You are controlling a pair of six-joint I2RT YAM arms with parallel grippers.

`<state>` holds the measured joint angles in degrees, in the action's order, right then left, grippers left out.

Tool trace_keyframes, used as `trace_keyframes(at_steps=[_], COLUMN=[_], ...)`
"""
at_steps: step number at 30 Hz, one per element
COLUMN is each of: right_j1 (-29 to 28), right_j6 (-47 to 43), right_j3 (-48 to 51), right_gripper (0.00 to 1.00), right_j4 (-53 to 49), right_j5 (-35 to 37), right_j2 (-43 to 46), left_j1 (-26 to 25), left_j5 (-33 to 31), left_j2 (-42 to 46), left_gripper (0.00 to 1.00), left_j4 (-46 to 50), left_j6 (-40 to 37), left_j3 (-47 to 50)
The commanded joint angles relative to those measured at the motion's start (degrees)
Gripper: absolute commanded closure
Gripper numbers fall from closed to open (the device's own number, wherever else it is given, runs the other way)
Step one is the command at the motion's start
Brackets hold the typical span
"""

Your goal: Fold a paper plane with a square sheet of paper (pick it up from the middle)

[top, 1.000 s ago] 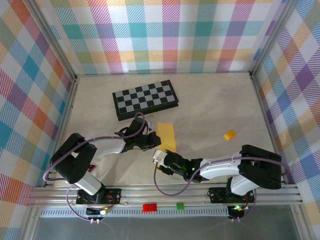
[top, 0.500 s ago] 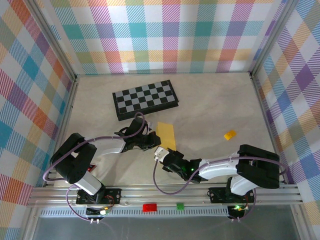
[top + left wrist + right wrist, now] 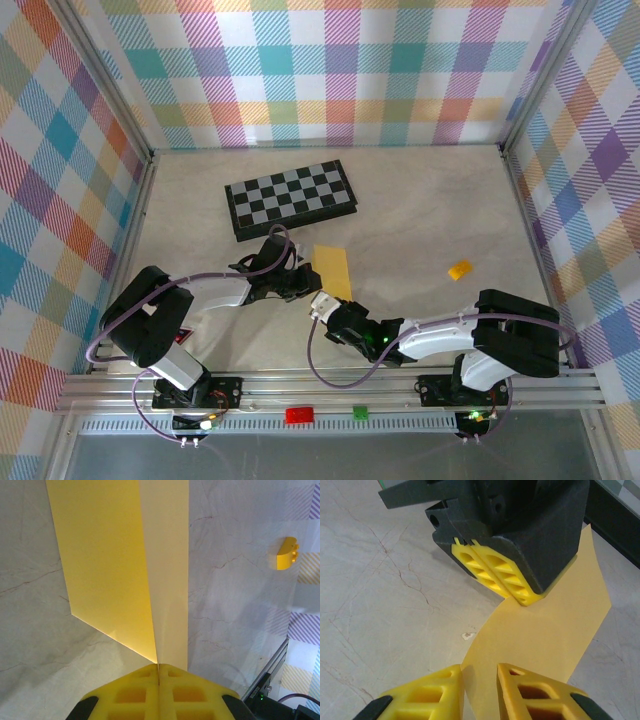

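L wrist cam: left gripper (image 3: 158,677) jaws pressed together on the folded square sheet of paper (image 3: 120,565), orange block (image 3: 286,553) well apart; R wrist cam: right gripper (image 3: 480,692) jaws spread astride the sheet's edge; top cam: sheet lies near chessboard (image 3: 290,198) on marbled table (image 3: 430,200), plaid walls (image 3: 350,70) around.

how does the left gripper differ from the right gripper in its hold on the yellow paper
Grip: the left gripper is shut, pads pressed together on the yellow paper sheet; the right gripper is open, with the sheet's edge running into the gap between its pads.
Approach: in the top view the left gripper meets the sheet from its left side, the right gripper from the near end.
Shared: yellow ribbed pads, both low on the sheet's near end.
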<state>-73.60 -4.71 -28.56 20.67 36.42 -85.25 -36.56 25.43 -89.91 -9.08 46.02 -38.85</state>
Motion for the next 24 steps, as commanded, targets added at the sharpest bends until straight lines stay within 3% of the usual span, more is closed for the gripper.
trace_keyframes(at_steps=[1, 24], right_j1=[-0.40, -0.23], right_j6=[1.31, 2.84], right_j3=[-0.45, -0.89], right_gripper=[0.74, 1.00], right_j4=[2.91, 0.96], right_j5=[-0.04, -1.07], right_j2=[-0.79, -0.03], left_j1=[0.52, 0.61], left_j5=[0.23, -0.02], left_j2=[1.31, 1.89], left_gripper=[0.94, 0.92], left_j4=[0.26, 0.98], left_j6=[-0.05, -0.50], left_j3=[-0.05, 0.01])
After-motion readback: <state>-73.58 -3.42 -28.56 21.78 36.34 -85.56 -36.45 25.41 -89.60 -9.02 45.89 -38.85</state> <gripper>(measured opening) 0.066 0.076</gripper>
